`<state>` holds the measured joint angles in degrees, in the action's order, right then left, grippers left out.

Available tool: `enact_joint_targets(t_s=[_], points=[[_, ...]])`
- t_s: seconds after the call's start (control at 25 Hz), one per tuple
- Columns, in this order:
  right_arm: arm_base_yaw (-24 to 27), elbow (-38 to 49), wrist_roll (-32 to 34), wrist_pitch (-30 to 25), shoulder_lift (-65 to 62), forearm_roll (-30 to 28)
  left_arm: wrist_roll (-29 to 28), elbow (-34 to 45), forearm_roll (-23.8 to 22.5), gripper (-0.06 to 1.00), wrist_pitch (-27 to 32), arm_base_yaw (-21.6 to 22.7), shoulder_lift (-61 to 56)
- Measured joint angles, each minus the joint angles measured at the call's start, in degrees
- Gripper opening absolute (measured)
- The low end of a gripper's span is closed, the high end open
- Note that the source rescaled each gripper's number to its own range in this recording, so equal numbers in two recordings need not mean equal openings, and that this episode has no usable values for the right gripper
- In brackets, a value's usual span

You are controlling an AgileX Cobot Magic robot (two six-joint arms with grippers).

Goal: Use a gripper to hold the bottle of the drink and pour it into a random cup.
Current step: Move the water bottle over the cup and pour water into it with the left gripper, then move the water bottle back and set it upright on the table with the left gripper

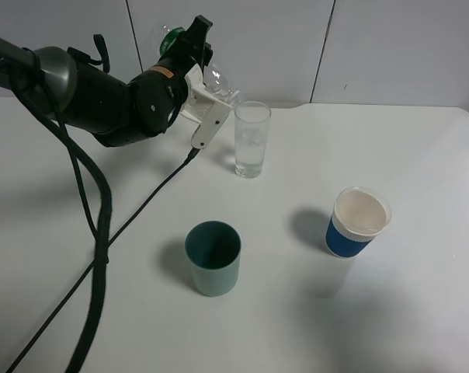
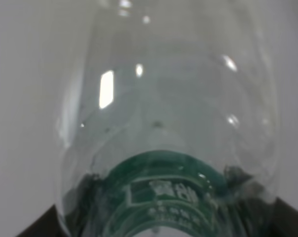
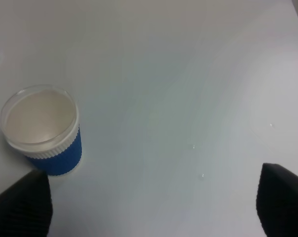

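At about 10 o'clock of the tall clear glass (image 1: 252,138), just beside its rim, the bottle of the drink (image 1: 219,81) lies tipped over in the left gripper (image 1: 197,74), which is clamped on the bottle at its green label band. The bottle is thin clear plastic with rounded ridges, and the left wrist view shows white print on the green band. The glass is narrow and straight-sided and stands upright on the smooth white table (image 1: 421,155). The left arm reaches in from 9 o'clock with its wrist rolled sideways, black cables (image 1: 102,233) trailing toward 7 o'clock. The right gripper (image 3: 151,200) hangs above the table with its black fingers spread wide and nothing between them, near a blue paper cup (image 1: 359,222) with a white rim.
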<state>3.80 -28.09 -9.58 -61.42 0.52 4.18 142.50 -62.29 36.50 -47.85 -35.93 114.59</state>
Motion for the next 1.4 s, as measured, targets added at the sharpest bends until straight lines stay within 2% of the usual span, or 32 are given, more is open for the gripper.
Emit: enact_joint_targets(t_s=[0.4,0.6,0.76,1.12,1.28,1.32,1.36,1.4], points=[[0.0,0.0,0.0,0.0,0.0,0.0,-0.1,0.0,-0.4,0.03,0.0,0.0,0.0],[0.0,0.0,0.0,0.0,0.0,0.0,-6.1,0.0,-0.4,0.03,0.2,0.0,0.0],[0.0,0.0,0.0,0.0,0.0,0.0,-16.0,0.0,-0.4,0.03,1.2,0.0,0.0],[0.0,0.0,0.0,0.0,0.0,0.0,-44.0,0.0,-1.6,0.03,3.1,0.0,0.0],[0.0,0.0,0.0,0.0,0.0,0.0,-57.6,0.0,-4.8,0.03,6.1,0.6,-1.1],[0.0,0.0,0.0,0.0,0.0,0.0,-57.6,0.0,-4.8,0.03,6.1,0.6,-1.1],[0.0,0.0,0.0,0.0,0.0,0.0,-64.5,0.0,-7.5,0.03,7.5,1.5,-2.1],[0.0,0.0,0.0,0.0,0.0,0.0,-68.3,0.0,-8.8,0.03,8.3,2.1,-2.7]])
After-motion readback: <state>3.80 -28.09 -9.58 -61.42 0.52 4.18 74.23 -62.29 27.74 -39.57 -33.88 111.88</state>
